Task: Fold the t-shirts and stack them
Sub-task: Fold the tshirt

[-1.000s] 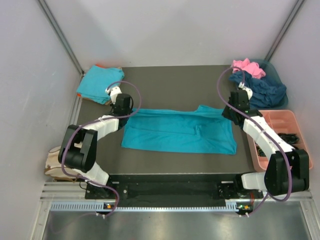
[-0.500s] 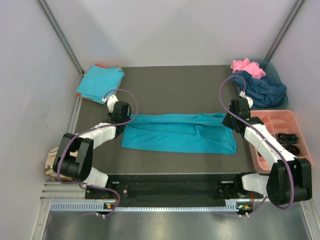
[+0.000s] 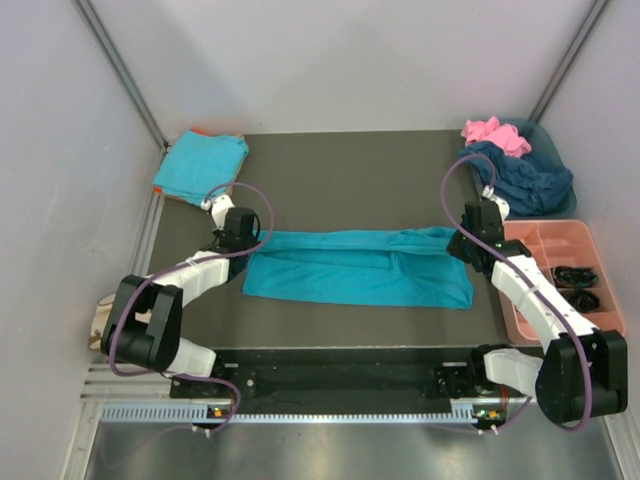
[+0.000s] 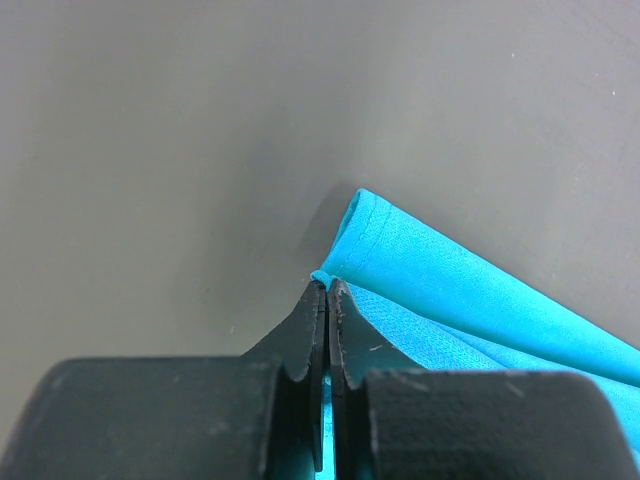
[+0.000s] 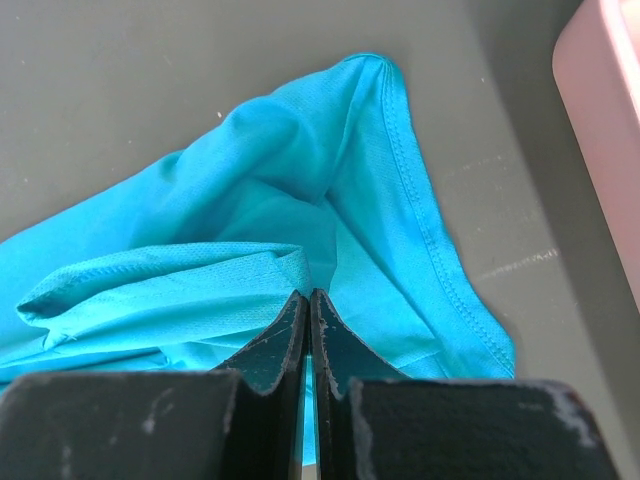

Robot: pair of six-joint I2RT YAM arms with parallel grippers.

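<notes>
A turquoise t-shirt lies across the middle of the dark table as a long band folded lengthwise. At its far left corner my left gripper is shut on the cloth; the left wrist view shows a hemmed fold of the shirt pinched at the tips of that gripper. My right gripper is shut on the far right corner, and the right wrist view has its tips closed on bunched turquoise fabric. A folded turquoise t-shirt rests at the back left. Pink and navy t-shirts are heaped at the back right.
A pink plastic compartment tray stands along the right edge, with black items in it; its rim shows in the right wrist view. A tan object sits off the table's left side. Grey walls close in the sides and back.
Both grippers have drawn the shirt's far edge toward the near side, so the cloth has gone from a long folded band to a slightly narrower one. Both stayed shut.
</notes>
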